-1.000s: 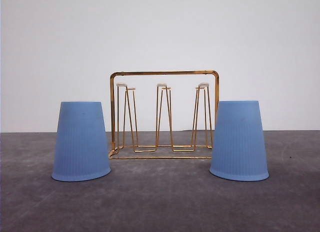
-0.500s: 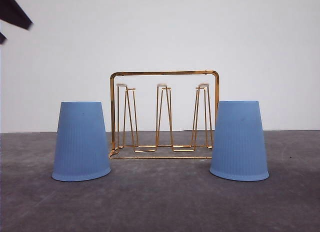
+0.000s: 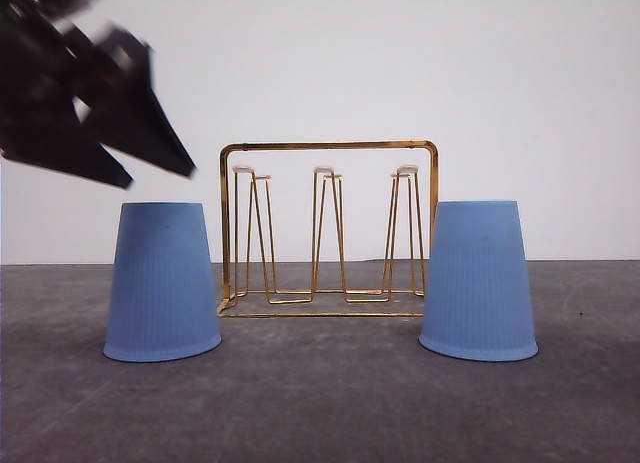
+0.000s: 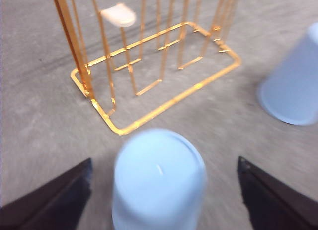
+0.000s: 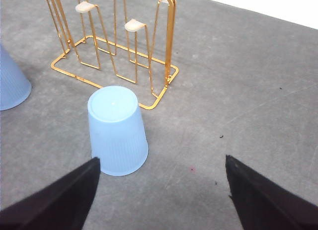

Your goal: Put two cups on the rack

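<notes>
On the grey bench (image 3: pixel 320 403) there are two light blue cups and one gold wire rack (image 3: pixel 328 228), and the two cups stand in front of the rack, near its two front corners. The left cup (image 3: pixel 162 283) stands upside down, just in front of the left end of the rack but apart from it. The rack has three pairs of upright prongs with white tips, and no cup hangs on them. The right cup (image 3: pixel 478 281) stands upside down too, just in front of the right end of the rack. In the front view the left gripper (image 3: pixel 155 168) is a dark blurred shape above the left cup, not touching it; its fingers are spread wide. The left wrist view shows this cup (image 4: pixel 159 183) from above, between the two wide fingers, with the rack base (image 4: pixel 164 98) behind it. The right wrist view shows the right cup (image 5: pixel 118 130) near the corner of the rack (image 5: pixel 112 51), and the right gripper (image 5: pixel 161 190) with its fingers wide apart, holding nothing
</notes>
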You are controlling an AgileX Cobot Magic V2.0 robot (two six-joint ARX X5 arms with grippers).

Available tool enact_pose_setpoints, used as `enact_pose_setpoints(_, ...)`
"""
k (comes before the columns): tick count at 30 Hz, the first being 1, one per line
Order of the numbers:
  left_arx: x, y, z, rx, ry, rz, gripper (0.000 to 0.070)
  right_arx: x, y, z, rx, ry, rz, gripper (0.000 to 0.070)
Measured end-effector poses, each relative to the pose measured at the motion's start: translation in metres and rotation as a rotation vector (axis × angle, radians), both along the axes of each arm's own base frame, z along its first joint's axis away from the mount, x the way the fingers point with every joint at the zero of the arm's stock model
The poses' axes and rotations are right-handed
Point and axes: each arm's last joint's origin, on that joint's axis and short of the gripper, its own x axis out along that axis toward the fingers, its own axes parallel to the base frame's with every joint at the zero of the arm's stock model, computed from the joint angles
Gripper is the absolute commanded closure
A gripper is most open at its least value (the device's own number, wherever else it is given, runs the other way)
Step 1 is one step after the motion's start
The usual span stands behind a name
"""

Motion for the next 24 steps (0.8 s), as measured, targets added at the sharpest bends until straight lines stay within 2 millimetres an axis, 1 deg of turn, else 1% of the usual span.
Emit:
enact_pose_setpoints(5, 0.016, -0.009, -0.024, 0.019, 0.054, 0.014, 0.0104, 0.000, 0.000, 0.000, 0.000, 0.000, 0.000, 0.0191)
enact_pose_setpoints(8, 0.022, -0.011, -0.036, 0.033, 0.101, 0.023, 0.0110, 0.000, 0.000, 0.000, 0.000, 0.000, 0.000, 0.0191)
enact_pose_setpoints(11, 0.024, -0.013, -0.044, 0.043, 0.128, 0.024, 0.0126, 0.000, 0.000, 0.000, 0.000, 0.000, 0.000, 0.0191)
enact_pose_setpoints(12, 0.025, -0.013, -0.045, 0.043, 0.132, 0.026, 0.0159, 0.000, 0.000, 0.000, 0.000, 0.000, 0.000, 0.0191)
enact_pose_setpoints(13, 0.026, -0.013, -0.046, 0.041, 0.134, 0.028, 0.0214, 0.000, 0.000, 0.000, 0.000, 0.000, 0.000, 0.0191)
enact_pose_setpoints(15, 0.026, -0.013, -0.046, 0.036, 0.131, 0.030, 0.0375, 0.000, 0.000, 0.000, 0.000, 0.000, 0.000, 0.0191)
enact_pose_setpoints(16, 0.026, -0.014, -0.045, 0.032, 0.128, 0.031, 0.0442, 0.000, 0.000, 0.000, 0.000, 0.000, 0.000, 0.0191)
enact_pose_setpoints(17, 0.026, -0.014, -0.045, 0.030, 0.125, 0.033, 0.0468, 0.000, 0.000, 0.000, 0.000, 0.000, 0.000, 0.0191)
enact_pose_setpoints(18, 0.026, -0.013, -0.044, 0.028, 0.123, 0.035, 0.0479, 0.000, 0.000, 0.000, 0.000, 0.000, 0.000, 0.0191)
enact_pose_setpoints(22, 0.023, -0.012, -0.040, 0.024, 0.126, 0.038, 0.0474, 0.000, 0.000, 0.000, 0.000, 0.000, 0.000, 0.0191)
enact_pose_setpoints(24, 0.020, -0.011, -0.032, 0.011, 0.121, 0.045, 0.0474, 0.000, 0.000, 0.000, 0.000, 0.000, 0.000, 0.0191)
